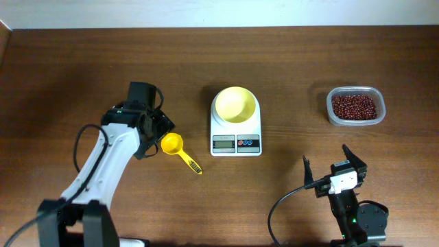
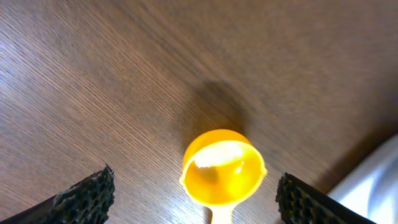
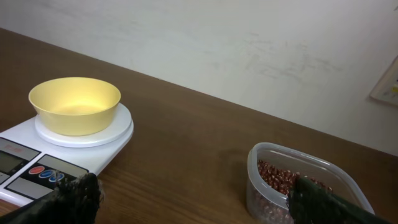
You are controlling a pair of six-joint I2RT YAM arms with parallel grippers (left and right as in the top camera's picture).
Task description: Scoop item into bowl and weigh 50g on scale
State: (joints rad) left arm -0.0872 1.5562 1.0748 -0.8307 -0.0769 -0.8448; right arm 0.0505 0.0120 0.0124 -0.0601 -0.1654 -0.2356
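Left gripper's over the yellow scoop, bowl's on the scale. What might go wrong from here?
The left gripper straddles the scoop at its round cup, not its handle; closing there may squirt it sideways toward the scale. The beans sit in the tub beyond the scale, so the reach passes the bowl resting on it and could nudge it.

Open table [image 1: 295, 75] between scale [image 1: 236, 137] and tub [image 1: 355, 106]; scoop [image 1: 180, 151] just left of scale.

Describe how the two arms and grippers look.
The left arm has a white shell with black joints and a black cable looping beside it. The right arm is mostly black, with a white block at the wrist and a looping black cable. Both grippers' fingers are black with dimpled pads.
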